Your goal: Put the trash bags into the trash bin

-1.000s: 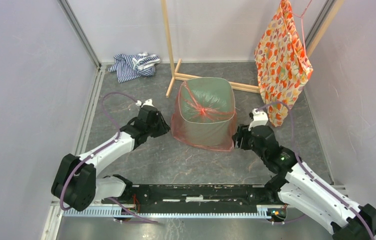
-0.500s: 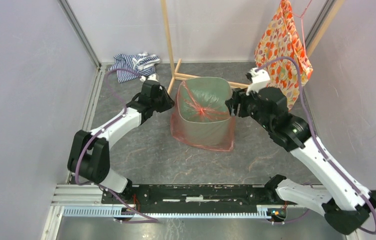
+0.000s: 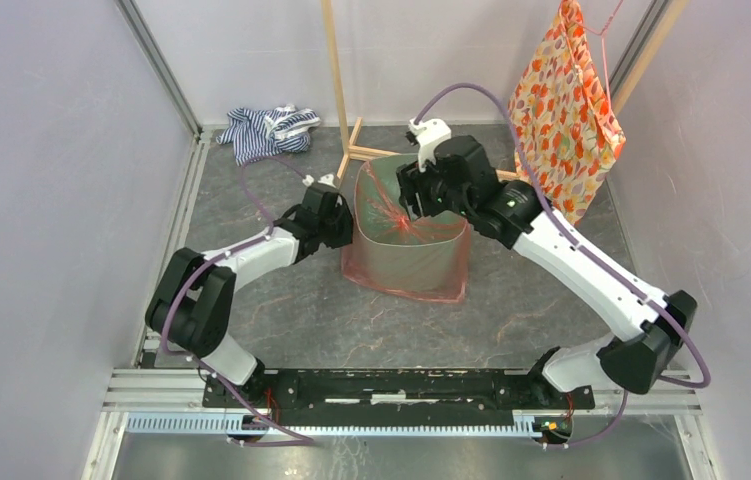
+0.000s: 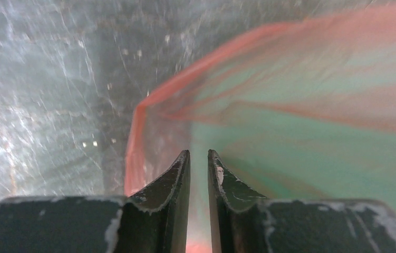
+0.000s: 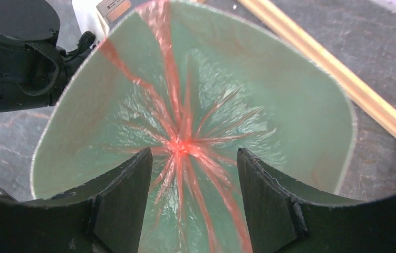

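Only in wrist views: right tool (image 5: 193, 155) agape, empty, over bin (image 5: 306, 100); left tool (image 4: 199, 153) near-closed at bag (image 4: 142, 120).

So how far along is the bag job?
Done: trash bag is draped over the trash bin, skirt down its outer walls. In hand: right gripper open above the mouth, over the bag's gathered centre; left gripper nearly closed at the bin's left side, grip unclear. Left: pushing the bag's centre down inside.
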